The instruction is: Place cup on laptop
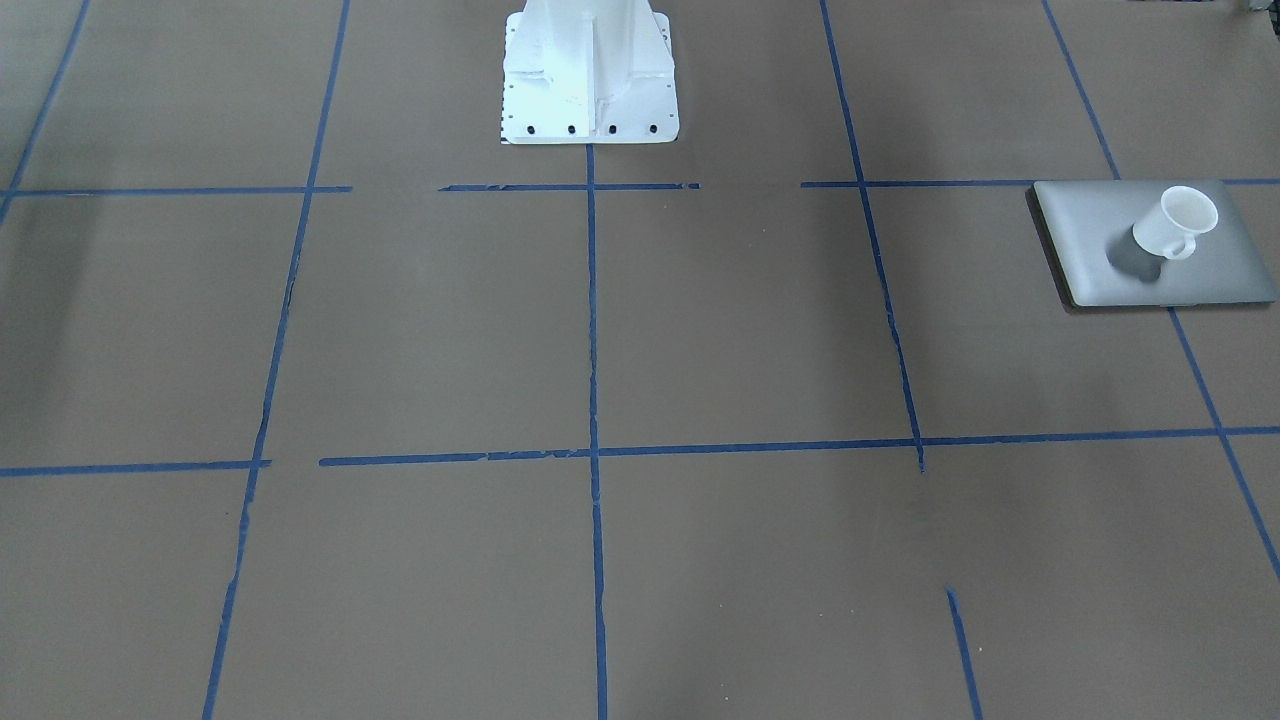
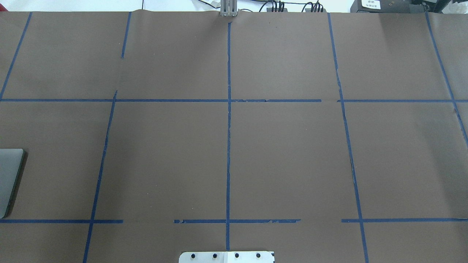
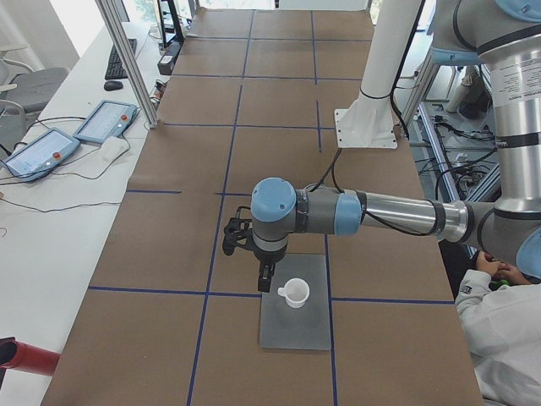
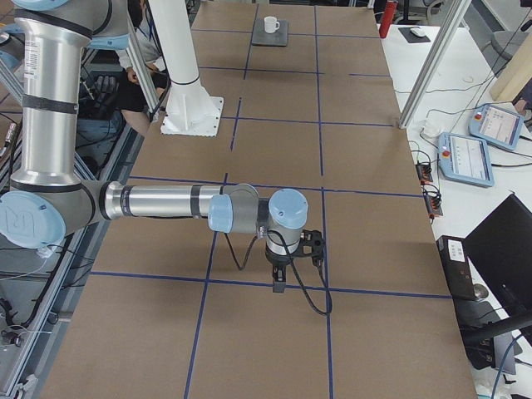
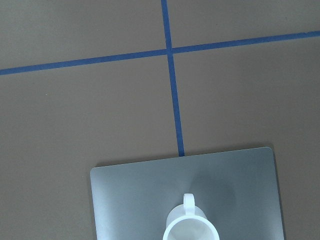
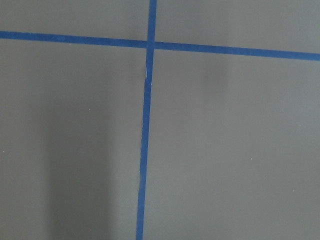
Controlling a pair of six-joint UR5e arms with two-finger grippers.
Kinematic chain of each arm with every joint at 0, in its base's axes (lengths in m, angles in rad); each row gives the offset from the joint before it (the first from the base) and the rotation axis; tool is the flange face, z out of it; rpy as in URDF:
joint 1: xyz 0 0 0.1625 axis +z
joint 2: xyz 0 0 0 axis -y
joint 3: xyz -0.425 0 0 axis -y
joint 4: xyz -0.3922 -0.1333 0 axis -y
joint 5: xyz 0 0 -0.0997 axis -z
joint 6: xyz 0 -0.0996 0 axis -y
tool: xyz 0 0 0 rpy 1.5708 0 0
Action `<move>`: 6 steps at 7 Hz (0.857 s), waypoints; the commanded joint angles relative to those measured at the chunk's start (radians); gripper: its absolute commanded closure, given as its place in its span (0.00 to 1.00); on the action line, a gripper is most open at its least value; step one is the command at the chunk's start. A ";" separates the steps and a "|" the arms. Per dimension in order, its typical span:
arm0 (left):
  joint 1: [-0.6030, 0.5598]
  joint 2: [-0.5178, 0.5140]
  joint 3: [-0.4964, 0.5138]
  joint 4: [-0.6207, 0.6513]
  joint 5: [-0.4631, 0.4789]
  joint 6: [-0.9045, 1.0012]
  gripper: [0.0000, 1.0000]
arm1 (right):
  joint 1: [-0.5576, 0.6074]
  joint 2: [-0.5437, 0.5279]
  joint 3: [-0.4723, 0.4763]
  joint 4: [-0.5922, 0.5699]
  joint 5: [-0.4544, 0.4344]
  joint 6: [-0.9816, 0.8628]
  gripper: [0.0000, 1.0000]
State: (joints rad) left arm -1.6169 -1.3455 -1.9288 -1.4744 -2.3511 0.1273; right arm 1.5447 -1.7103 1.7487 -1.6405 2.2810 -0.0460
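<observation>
The small white cup [image 1: 1178, 224] stands upright on the closed silver-grey laptop [image 1: 1210, 270], handle toward the table's middle. The cup also shows in the exterior left view [image 3: 294, 293], the exterior right view [image 4: 270, 24] and at the bottom of the left wrist view [image 5: 191, 227]. The laptop's edge shows in the overhead view [image 2: 9, 175]. My left gripper [image 3: 265, 277] hangs raised just beside the cup, apart from it; I cannot tell if it is open or shut. My right gripper [image 4: 278, 281] hangs over bare table far from the laptop; I cannot tell its state either.
The white robot pedestal [image 1: 590, 80] stands at the table's robot-side edge. Blue tape lines [image 2: 228, 146] grid the brown table. Teach pendants [image 4: 470, 158] lie on the side bench. A seated person [image 3: 507, 338] is beside the table.
</observation>
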 commanded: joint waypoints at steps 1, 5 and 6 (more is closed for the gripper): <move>0.000 -0.012 -0.021 0.051 0.000 0.000 0.00 | 0.000 0.001 0.000 0.001 0.000 0.000 0.00; 0.002 -0.012 -0.025 0.063 0.001 0.002 0.00 | 0.000 0.000 0.000 -0.001 0.000 0.000 0.00; 0.002 -0.014 -0.033 0.071 0.001 0.002 0.00 | 0.000 0.001 0.000 0.001 0.000 0.000 0.00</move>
State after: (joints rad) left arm -1.6159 -1.3581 -1.9551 -1.4129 -2.3506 0.1288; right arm 1.5447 -1.7101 1.7487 -1.6409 2.2810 -0.0460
